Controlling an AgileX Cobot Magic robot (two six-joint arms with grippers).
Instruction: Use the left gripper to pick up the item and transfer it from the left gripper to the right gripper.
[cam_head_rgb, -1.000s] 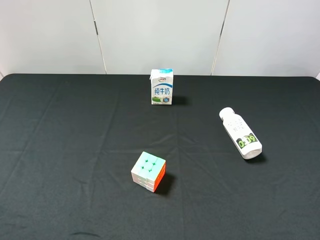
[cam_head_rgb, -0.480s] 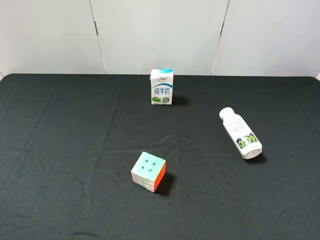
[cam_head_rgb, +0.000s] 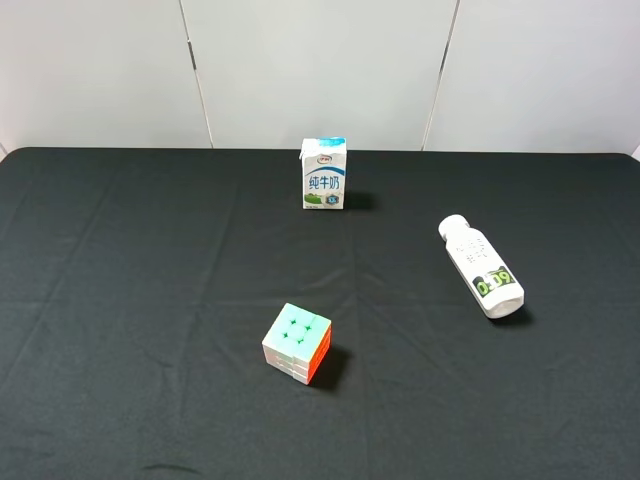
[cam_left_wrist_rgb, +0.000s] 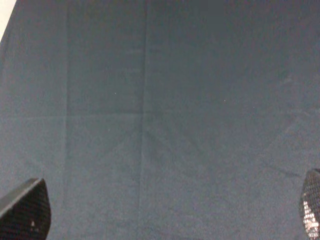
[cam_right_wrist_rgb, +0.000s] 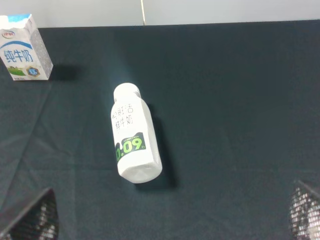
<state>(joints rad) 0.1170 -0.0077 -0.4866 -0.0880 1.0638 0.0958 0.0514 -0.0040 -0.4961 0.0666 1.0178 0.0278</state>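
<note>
Exterior high view shows no arm at all, only the black cloth (cam_head_rgb: 150, 300) with three things well apart: the bottle (cam_head_rgb: 481, 267) lying on its side at right of centre, cap toward the back; a milk carton (cam_head_rgb: 324, 174) upright near the far edge; a puzzle cube (cam_head_rgb: 297, 343) low in the middle. Left wrist view shows bare cloth alone, with the left gripper (cam_left_wrist_rgb: 165, 212) spread wide, its tips in the two lower corners, holding nothing. Right wrist view catches the bottle mid-frame and the carton at upper left; the right gripper (cam_right_wrist_rgb: 175, 215) also gapes wide and empty, with open cloth all round the bottle.
</note>
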